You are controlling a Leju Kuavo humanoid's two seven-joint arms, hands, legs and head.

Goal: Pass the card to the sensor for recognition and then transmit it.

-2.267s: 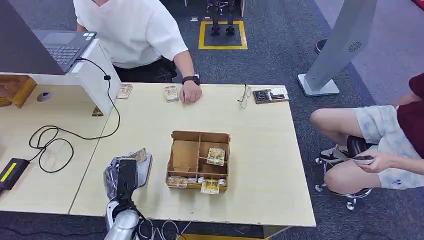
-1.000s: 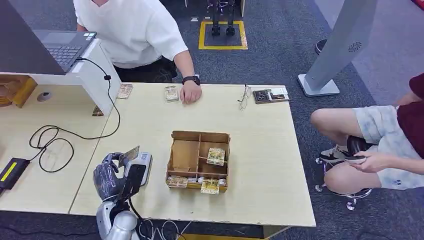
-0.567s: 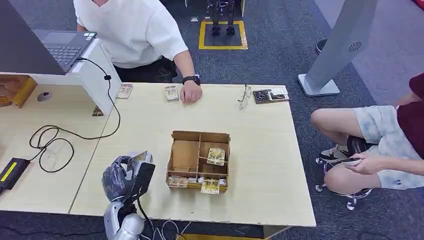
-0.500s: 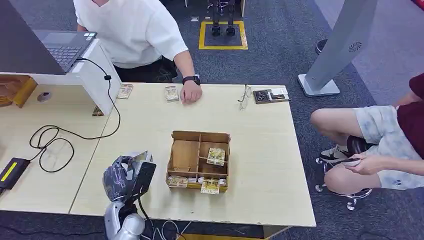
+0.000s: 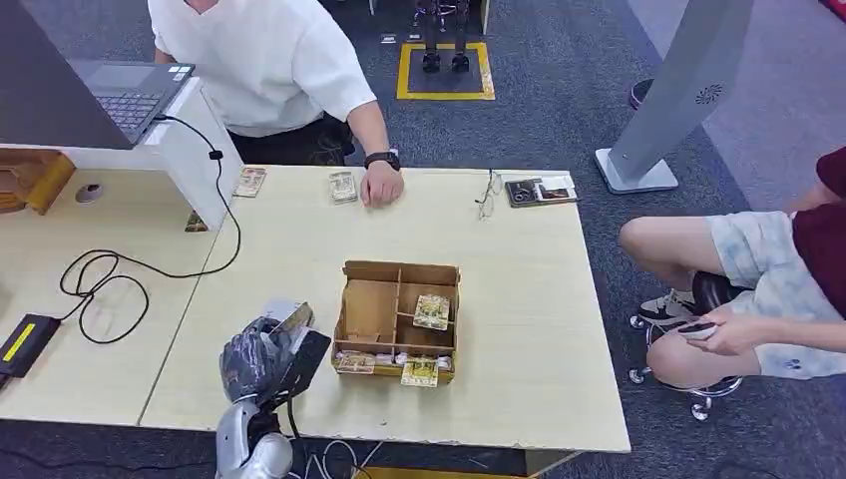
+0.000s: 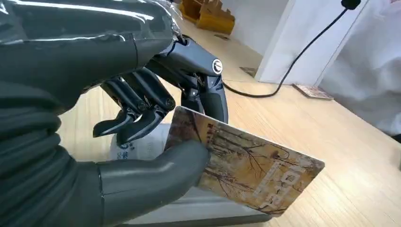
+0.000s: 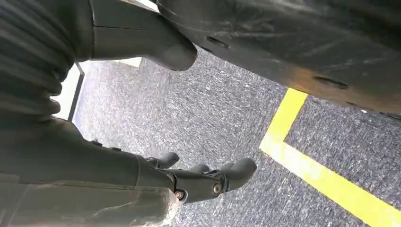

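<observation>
My left hand [image 5: 261,357] hovers near the table's front edge, just left of the cardboard box [image 5: 347,317]. It pinches a card [image 5: 296,318] printed with brown trees. In the left wrist view the thumb [image 6: 161,175] presses the card [image 6: 257,170] against the darker fingers, and the card sticks out over the white and grey sensor [image 6: 142,144] lying on the table. In the head view the hand hides most of the sensor [image 5: 278,306]. My right hand [image 7: 203,182] hangs over grey carpet, fingers apart and holding nothing.
The box's compartments hold several cards [image 5: 431,311]. A person in a white shirt rests a hand [image 5: 380,186] on the far edge beside loose cards [image 5: 342,187]. Glasses [image 5: 487,193], a laptop [image 5: 120,95] and a black cable [image 5: 100,284] also lie about. Another person [image 5: 758,289] sits at right.
My left hand has lowered the card a little, staying close to the sensor. The people have barely moved.
</observation>
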